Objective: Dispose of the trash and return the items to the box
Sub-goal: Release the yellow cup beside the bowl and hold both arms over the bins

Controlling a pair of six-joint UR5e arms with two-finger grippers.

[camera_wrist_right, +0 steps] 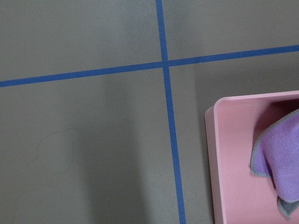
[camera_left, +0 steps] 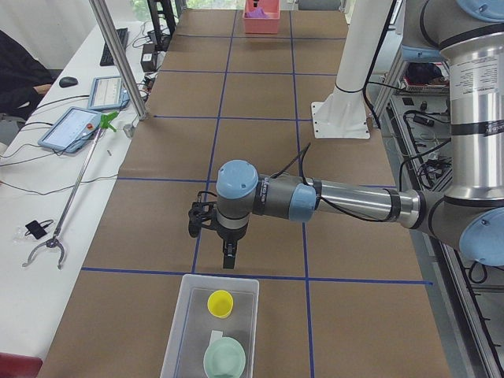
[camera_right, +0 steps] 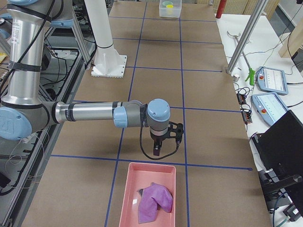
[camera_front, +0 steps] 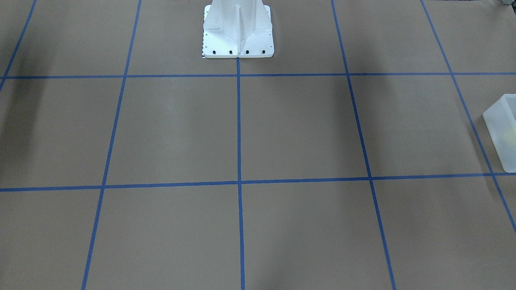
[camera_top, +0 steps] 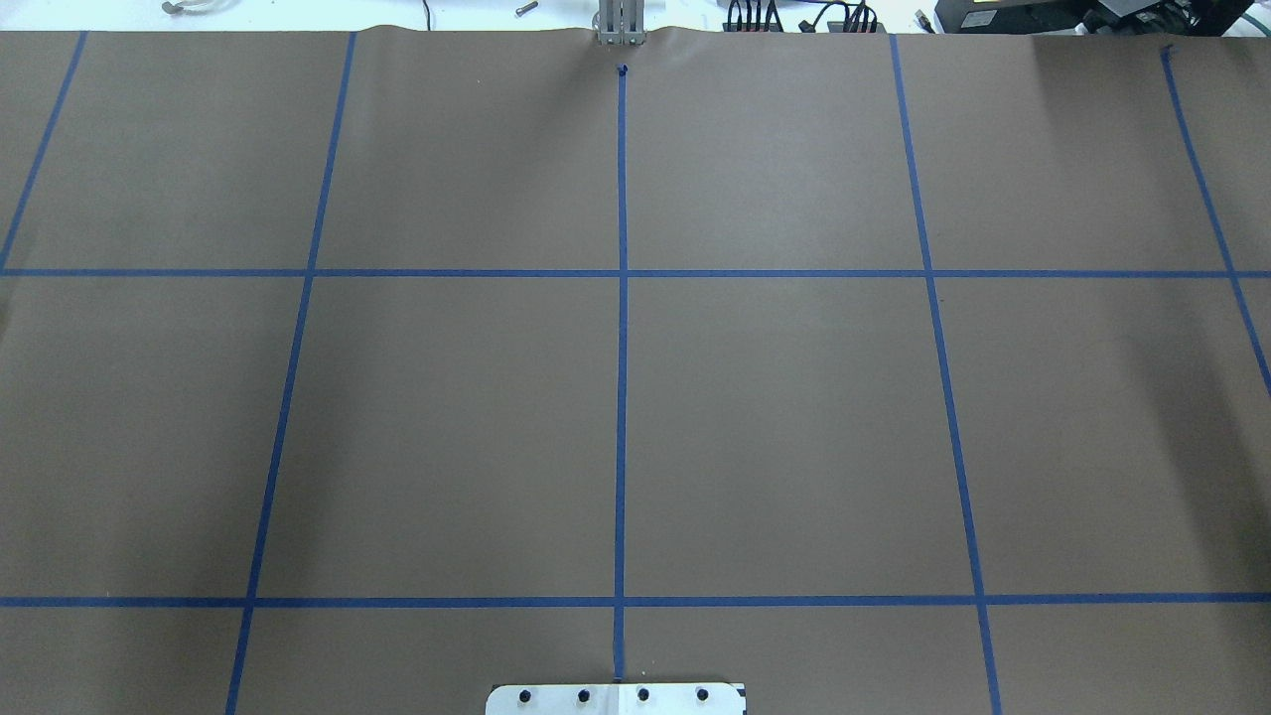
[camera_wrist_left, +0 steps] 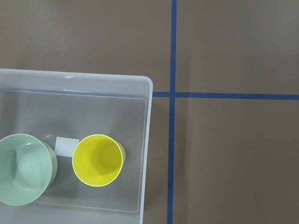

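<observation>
The yellow cup (camera_wrist_left: 98,160) and the mint-green bowl (camera_wrist_left: 25,169) stand side by side inside the translucent white box (camera_wrist_left: 93,80). In the exterior left view the cup (camera_left: 220,303) and the bowl (camera_left: 224,358) sit in the box (camera_left: 189,307), and my left gripper (camera_left: 228,260) hangs just beyond the box's far rim, pointing down. My right gripper (camera_right: 156,152) hangs just beyond the pink tray (camera_right: 150,164). I cannot tell whether either gripper is open or shut. A corner of the box (camera_front: 502,129) shows in the front view.
The pink tray holds a purple cloth (camera_right: 155,201), also seen in the right wrist view (camera_wrist_right: 280,163). The white robot pedestal (camera_front: 238,32) stands at the table's middle edge. Tablets and a grabber tool (camera_left: 75,130) lie on a side table.
</observation>
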